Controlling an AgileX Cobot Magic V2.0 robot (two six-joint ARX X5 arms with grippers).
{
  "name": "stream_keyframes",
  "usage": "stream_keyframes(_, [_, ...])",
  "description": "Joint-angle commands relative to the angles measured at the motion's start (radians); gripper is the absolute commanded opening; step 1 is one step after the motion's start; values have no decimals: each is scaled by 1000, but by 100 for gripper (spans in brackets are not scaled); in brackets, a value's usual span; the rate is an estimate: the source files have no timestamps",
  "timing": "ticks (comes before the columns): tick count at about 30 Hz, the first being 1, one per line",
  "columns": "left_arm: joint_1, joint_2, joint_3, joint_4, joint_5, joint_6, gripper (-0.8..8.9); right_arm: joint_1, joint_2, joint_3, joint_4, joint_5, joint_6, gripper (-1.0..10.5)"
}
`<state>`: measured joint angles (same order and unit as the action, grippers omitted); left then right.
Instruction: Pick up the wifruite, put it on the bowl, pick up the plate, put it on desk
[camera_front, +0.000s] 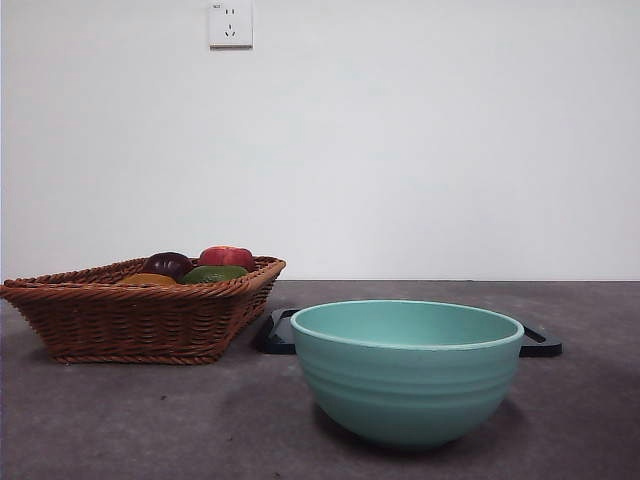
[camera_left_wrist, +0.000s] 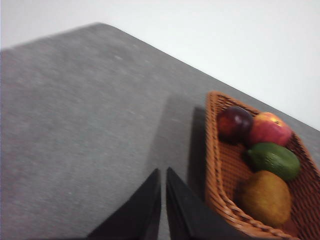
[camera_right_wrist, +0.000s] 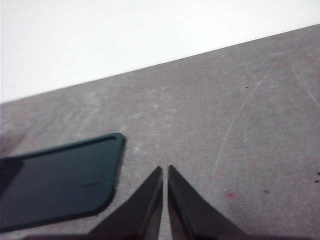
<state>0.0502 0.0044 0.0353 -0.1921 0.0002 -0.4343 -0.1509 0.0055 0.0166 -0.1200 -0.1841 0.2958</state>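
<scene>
The yellow-orange wifruite (camera_left_wrist: 265, 197) lies in the brown wicker basket (camera_front: 140, 315) beside a green fruit, a red fruit and a dark purple fruit; in the front view only its top (camera_front: 148, 280) shows. The mint-green bowl (camera_front: 407, 368) stands empty at the front of the desk (camera_front: 120, 430). The black plate (camera_front: 279, 333) lies flat behind the bowl, mostly hidden by it; it also shows in the right wrist view (camera_right_wrist: 60, 180). My left gripper (camera_left_wrist: 163, 172) is shut and empty above the desk beside the basket. My right gripper (camera_right_wrist: 165, 170) is shut and empty above the desk near the plate's corner.
A green fruit (camera_left_wrist: 274, 159), a red fruit (camera_left_wrist: 269, 128) and a dark purple fruit (camera_left_wrist: 234, 123) share the basket (camera_left_wrist: 220, 185). A white wall with a socket (camera_front: 230, 24) stands behind the desk. Neither arm shows in the front view.
</scene>
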Motion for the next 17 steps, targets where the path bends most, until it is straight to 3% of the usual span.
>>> stream_keyframes(1, [2, 2, 42, -55, 36, -53, 16, -2, -1, 29, -16, -2, 72, 6])
stream_keyframes(11, [2, 127, 254, -154, 148, -74, 16, -2, 84, 257, -126, -29, 71, 6])
stream_keyframes(17, [2, 295, 446, -254, 265, 6, 16, -2, 238, 495, -267, -109, 0, 6])
